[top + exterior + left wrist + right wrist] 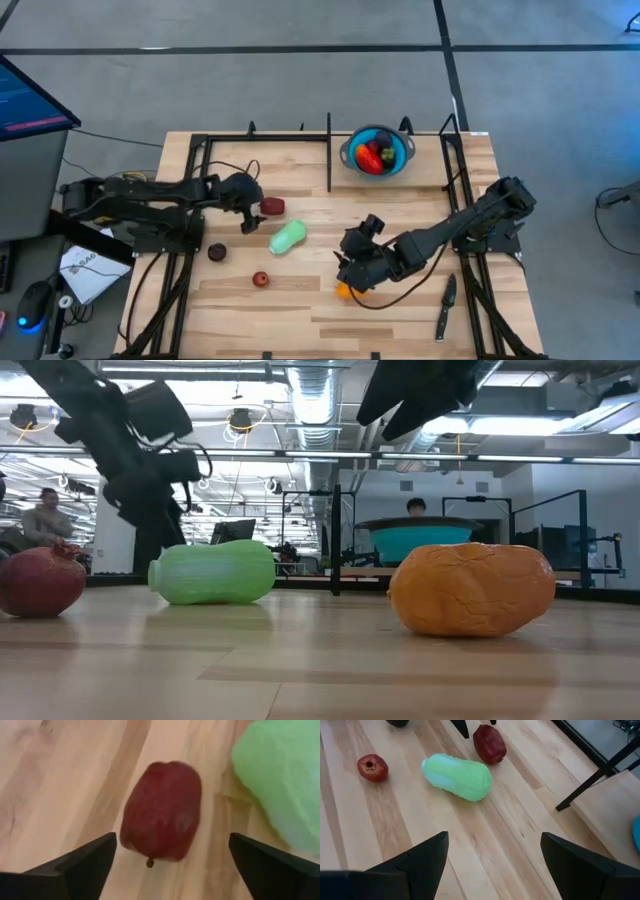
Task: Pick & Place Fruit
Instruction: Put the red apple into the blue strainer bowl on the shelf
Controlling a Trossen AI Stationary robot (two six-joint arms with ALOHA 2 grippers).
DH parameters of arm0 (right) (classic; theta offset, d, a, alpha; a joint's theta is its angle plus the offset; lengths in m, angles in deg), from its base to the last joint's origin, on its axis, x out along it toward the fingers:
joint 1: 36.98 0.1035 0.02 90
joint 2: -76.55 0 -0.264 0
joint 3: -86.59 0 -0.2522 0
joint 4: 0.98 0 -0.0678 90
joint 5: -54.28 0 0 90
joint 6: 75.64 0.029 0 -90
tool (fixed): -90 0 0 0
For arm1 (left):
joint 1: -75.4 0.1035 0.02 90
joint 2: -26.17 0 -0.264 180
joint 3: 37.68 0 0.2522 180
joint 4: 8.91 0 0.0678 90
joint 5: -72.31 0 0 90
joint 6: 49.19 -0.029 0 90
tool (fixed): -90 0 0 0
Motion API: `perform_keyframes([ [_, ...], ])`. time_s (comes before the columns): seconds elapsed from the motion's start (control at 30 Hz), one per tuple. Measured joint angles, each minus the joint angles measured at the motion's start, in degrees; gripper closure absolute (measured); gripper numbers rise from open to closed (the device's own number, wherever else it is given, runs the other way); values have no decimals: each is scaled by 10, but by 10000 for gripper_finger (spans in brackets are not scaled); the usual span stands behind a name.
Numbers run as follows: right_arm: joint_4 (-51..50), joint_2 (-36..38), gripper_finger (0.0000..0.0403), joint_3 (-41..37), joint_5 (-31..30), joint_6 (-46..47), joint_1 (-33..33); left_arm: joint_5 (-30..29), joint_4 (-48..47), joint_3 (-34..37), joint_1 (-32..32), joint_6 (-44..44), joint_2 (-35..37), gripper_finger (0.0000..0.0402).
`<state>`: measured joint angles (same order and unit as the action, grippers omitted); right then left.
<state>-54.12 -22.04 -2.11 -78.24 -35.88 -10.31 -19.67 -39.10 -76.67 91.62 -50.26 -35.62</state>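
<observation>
My left gripper (250, 212) is open low over the table. Its fingers stand on either side of a dark red fruit (162, 815), apart from it. The fruit lies on the wood next to the pale green oblong piece (287, 237). My right gripper (350, 272) is open (495, 835) above the orange piece (344, 291), which its own wrist view does not show. The orange piece (470, 588) lies on the table. A maroon piece (217, 252) and a small red one (261, 279) lie at the near left. The blue bowl (377, 150) holds red, orange and dark pieces.
A black knife (445, 308) lies near the table's near right edge. Black frame rails (329, 150) stand along the far side and both ends of the table. People sit in the room beyond the table (45, 515).
</observation>
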Motion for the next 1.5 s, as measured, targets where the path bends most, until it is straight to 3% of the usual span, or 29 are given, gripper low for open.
perform_keyframes([
  [0.1, 0, 0, 92, 0, 0, 8, 0, -7, 50, 6, 0, -13, -36, 6],
  [0.27, 8, 0, 92, 0, 0, 9, 3, -8, 159, 32, -1, -31, -95, 23],
  [0.5, 7, 0, 92, 0, 0, 16, 19, 5, 177, 33, -1, -41, -143, 49],
  [0.73, -25, 0, 92, 0, -2, 48, 43, 20, 172, 33, -1, -34, -113, 119],
  [0.87, -39, 0, 92, -4, -6, 81, 59, 75, 169, 23, -1, 4, -71, 154],
  [1.03, 145, 0, 92, -87, -51, 81, 71, 144, 131, -21, -4, 80, -34, 146],
  [1.17, 288, 0, 92, -126, -29, -20, 46, 224, 108, -74, -17, 173, -38, 121],
  [1.3, 335, 0, 92, -106, 23, -214, 4, 300, 103, -109, -31, 254, -60, 126],
  [1.5, 332, 0, 87, -35, 86, -459, -42, 314, 103, -130, -47, 276, -85, 134],
])
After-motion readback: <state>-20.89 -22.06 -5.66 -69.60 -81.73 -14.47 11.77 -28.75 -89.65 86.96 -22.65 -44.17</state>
